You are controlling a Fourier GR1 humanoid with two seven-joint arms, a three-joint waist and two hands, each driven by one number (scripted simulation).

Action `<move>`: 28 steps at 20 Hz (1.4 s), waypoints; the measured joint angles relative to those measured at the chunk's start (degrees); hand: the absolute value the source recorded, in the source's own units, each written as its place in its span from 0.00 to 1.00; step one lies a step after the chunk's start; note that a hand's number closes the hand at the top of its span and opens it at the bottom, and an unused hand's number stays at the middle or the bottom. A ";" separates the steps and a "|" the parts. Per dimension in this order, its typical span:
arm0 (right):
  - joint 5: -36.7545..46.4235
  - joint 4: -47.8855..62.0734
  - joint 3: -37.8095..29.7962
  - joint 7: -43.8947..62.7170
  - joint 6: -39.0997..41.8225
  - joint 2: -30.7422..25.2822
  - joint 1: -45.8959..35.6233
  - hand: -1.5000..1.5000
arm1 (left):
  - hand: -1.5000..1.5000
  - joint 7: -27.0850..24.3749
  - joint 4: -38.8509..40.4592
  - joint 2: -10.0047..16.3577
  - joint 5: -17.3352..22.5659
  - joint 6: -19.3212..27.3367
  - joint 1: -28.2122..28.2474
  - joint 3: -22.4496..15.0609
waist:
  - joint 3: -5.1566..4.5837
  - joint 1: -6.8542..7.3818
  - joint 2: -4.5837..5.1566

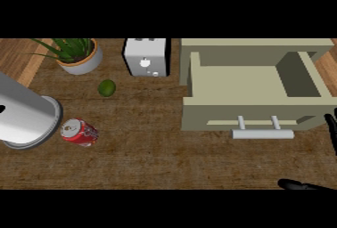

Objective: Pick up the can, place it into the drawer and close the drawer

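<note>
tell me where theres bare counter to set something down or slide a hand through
Widest bare patch: the counter in front of the drawer, from the can across to the right hand. A narrower gap lies between the green fruit and the drawer's front. Crowded: back left, with plant, toaster, and the grey-white cylinder beside the can.

Counter items, head view.
- Red can, 8 o'clock, just beside grey-white cylinder.
- Beige drawer, pulled open, 2 o'clock; bar handle facing 6 o'clock.
- White toaster, 12 o'clock.
- Potted plant, 11 o'clock.
- Green fruit, 10 o'clock.
- Right hand, fingers relaxed, 4 o'clock edge.
</note>
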 measured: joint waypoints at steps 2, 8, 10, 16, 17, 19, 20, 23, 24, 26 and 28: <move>-1.97 -0.84 -1.58 -0.99 1.77 -0.19 2.63 0.00 | 0.00 1.43 -0.18 0.78 2.24 -1.19 0.91 1.53 | 0.01 -0.01 -0.02; -5.58 -1.41 -5.59 -1.88 5.23 -0.86 4.83 0.00 | 0.00 4.77 0.88 1.74 6.93 -3.85 2.12 5.31 | 0.01 0.03 -0.03; -6.27 0.52 -6.81 -2.90 6.41 -1.36 4.39 0.00 | 0.00 6.34 1.56 1.63 8.80 -3.45 2.13 5.64 | 0.01 0.05 -0.02; -10.55 -0.16 -10.84 -3.94 10.42 -2.15 7.84 0.00 | 0.00 12.62 4.95 3.71 17.15 -0.60 0.40 5.79 | 0.02 -0.23 -0.01; -11.01 -0.27 -11.36 -4.76 11.31 -1.82 8.96 0.00 | 0.00 13.76 5.60 4.16 18.45 -0.02 -0.14 5.75 | 0.02 -0.29 -0.01; -11.42 -0.08 -12.30 -5.41 12.47 -1.79 9.39 0.00 | 0.00 15.23 5.90 3.72 19.80 0.19 -0.12 5.62 | 0.02 -0.21 -0.01; -11.66 0.73 -12.92 -6.22 13.35 -1.80 9.66 0.00 | 0.00 15.58 6.22 3.14 19.36 0.62 -0.82 4.98 | 0.01 -0.24 -0.01; -12.74 0.91 -14.39 -6.32 14.57 -1.81 9.96 0.00 | 0.00 17.44 7.83 2.47 20.11 0.98 -2.05 3.86 | 0.02 -0.27 0.02; -12.73 -0.02 -14.48 -5.99 14.52 -1.30 10.30 0.00 | 0.00 17.44 8.12 1.63 19.17 1.40 -2.82 3.20 | 0.01 -0.29 0.03; -13.99 -0.73 -15.59 -5.03 15.32 -1.35 10.60 0.00 | 0.00 18.24 8.64 0.82 18.78 1.74 -3.74 2.54 | -0.01 -0.28 0.02; -15.01 -1.59 -16.63 -5.10 16.67 -1.02 11.85 0.00 | 0.00 18.49 9.15 -0.52 17.16 3.08 -5.43 1.26 | -0.01 -0.37 0.03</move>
